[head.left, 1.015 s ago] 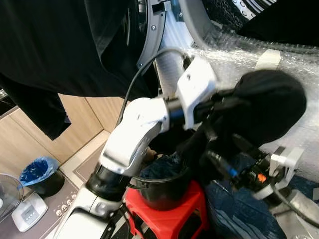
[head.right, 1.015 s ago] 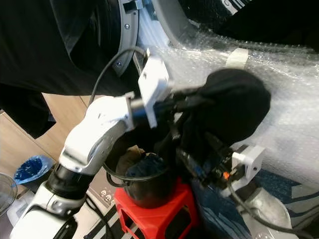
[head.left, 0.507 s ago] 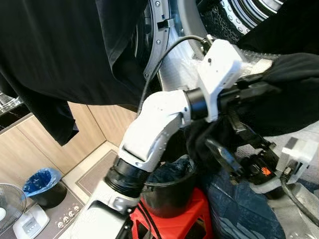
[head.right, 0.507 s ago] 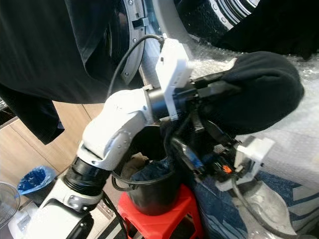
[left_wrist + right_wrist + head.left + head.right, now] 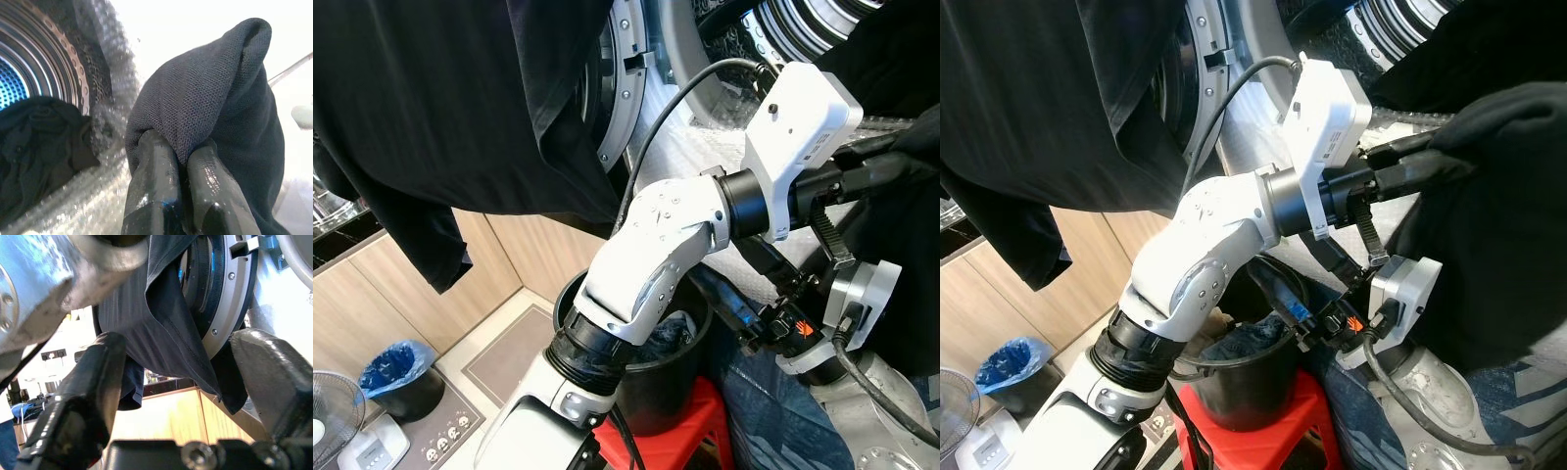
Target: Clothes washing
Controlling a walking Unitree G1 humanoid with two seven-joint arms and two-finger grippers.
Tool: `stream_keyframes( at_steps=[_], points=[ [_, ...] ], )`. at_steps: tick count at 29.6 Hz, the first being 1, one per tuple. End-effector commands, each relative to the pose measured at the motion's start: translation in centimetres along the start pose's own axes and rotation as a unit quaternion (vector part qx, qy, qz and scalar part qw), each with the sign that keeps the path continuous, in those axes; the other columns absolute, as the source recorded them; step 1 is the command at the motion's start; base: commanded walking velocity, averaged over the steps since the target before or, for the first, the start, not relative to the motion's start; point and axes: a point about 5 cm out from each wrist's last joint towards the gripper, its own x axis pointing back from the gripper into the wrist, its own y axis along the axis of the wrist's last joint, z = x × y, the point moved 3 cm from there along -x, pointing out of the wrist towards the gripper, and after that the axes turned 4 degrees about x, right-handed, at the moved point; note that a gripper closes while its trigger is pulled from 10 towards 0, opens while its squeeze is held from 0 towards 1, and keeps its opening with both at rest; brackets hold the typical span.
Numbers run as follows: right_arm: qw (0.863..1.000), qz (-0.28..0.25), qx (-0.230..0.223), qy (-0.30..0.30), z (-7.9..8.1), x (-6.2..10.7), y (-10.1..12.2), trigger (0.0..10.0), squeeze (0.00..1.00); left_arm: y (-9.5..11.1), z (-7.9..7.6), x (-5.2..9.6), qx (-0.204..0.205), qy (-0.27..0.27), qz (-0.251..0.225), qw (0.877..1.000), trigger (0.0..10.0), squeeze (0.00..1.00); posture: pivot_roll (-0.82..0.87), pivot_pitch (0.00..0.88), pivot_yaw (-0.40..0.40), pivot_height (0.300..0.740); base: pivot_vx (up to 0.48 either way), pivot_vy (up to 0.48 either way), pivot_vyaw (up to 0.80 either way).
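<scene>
My left gripper [image 5: 182, 157] is shut on a dark knitted garment [image 5: 210, 93] and held high in front of the washing machine's drum [image 5: 27, 73], where more dark clothes [image 5: 34, 142] lie. In the eye views the garment [image 5: 1498, 225] hangs in a bulk from that raised arm [image 5: 675, 235]. Below it my right gripper [image 5: 1317, 318] stands open above a black bucket [image 5: 651, 401] holding blue clothes [image 5: 1249, 338]; its fingers [image 5: 88, 391] are spread wide with nothing between them. A large black garment [image 5: 440, 108] drapes over the open washer door [image 5: 625, 117].
The bucket stands on a red stool [image 5: 1263, 436]. Bubble wrap [image 5: 105, 63] covers the washer front. On the floor to the left are a bin with a blue bag [image 5: 396, 367], a fan [image 5: 331, 406], a scale [image 5: 372, 446] and wooden cabinets [image 5: 372, 304].
My left arm has lifted the dark garment up and to the right, toward the drum opening. The right gripper stays beneath it above the bucket. The head view has tilted upward.
</scene>
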Motion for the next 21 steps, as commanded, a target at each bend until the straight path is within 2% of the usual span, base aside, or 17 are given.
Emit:
stream_keyframes(
  at_steps=[1,2,4,5,6,7,9,12,14,19,21],
  points=[
    [1.0,0.001,0.005,0.008,-0.1,-0.2,0.2,0.0,0.0,2.0,0.4,0.2,-0.021,0.01,-0.034,0.999,10.0,0.0,-0.15,0.0,0.177,0.74,0.0,0.0,0.0],
    [1.0,0.003,0.006,0.013,-0.2,-0.1,0.3,1.5,0.0,2.1,0.5,0.3,-0.024,0.014,-0.035,0.999,10.0,0.0,-0.15,0.0,0.174,0.74,0.0,0.0,0.0],
    [1.0,0.008,0.006,0.022,-0.2,0.1,0.4,2.9,0.0,2.0,0.7,0.4,-0.025,0.018,-0.032,0.999,10.0,0.0,-0.14,0.0,0.173,0.74,0.0,0.0,0.0],
    [0.999,0.017,0.009,0.028,-0.2,0.4,0.4,9.4,0.0,1.8,0.9,0.6,-0.029,0.022,-0.027,0.999,10.0,0.0,-0.14,0.0,0.171,0.74,0.0,0.0,0.0],
    [0.999,0.027,0.006,0.03,-0.3,0.6,0.3,10.0,0.44,1.7,1.0,0.7,-0.031,0.024,-0.024,0.999,10.0,0.0,-0.14,0.0,0.17,0.74,0.0,0.0,0.0],
    [0.998,0.044,0.003,0.035,-0.3,1.1,0.1,10.0,1.0,1.6,1.2,0.8,-0.035,0.026,-0.019,0.999,10.0,0.0,-0.14,0.0,0.169,0.74,0.0,0.0,0.0],
    [0.996,0.083,0.017,0.042,-0.7,2.3,-0.2,10.0,1.0,1.5,1.5,1.2,-0.042,0.025,-0.013,0.999,10.0,0.0,-0.14,0.001,0.164,0.74,0.0,0.0,0.0],
    [0.995,0.093,0.028,0.033,-1.3,2.7,-0.1,10.0,1.0,1.6,1.6,1.5,-0.045,0.026,-0.009,0.999,10.0,0.0,-0.14,0.007,0.159,0.74,0.0,0.0,0.0],
    [0.992,0.11,0.054,0.018,-2.6,3.6,0.0,10.0,1.0,1.6,1.9,2.2,-0.052,0.026,0.001,0.998,10.0,0.0,-0.13,0.011,0.154,0.74,0.0,0.0,0.0],
    [0.989,0.129,0.066,0.011,-3.8,4.8,0.2,10.0,1.0,1.5,2.1,3.3,-0.061,0.031,0.014,0.998,10.0,0.0,-0.12,0.019,0.143,0.74,0.0,0.0,0.0],
    [0.987,0.141,0.071,0.001,-5.0,6.1,0.5,10.0,1.0,1.1,2.2,4.3,-0.061,0.039,0.026,0.997,10.0,0.0,-0.12,0.027,0.129,0.74,0.0,0.0,0.0]
  ],
)
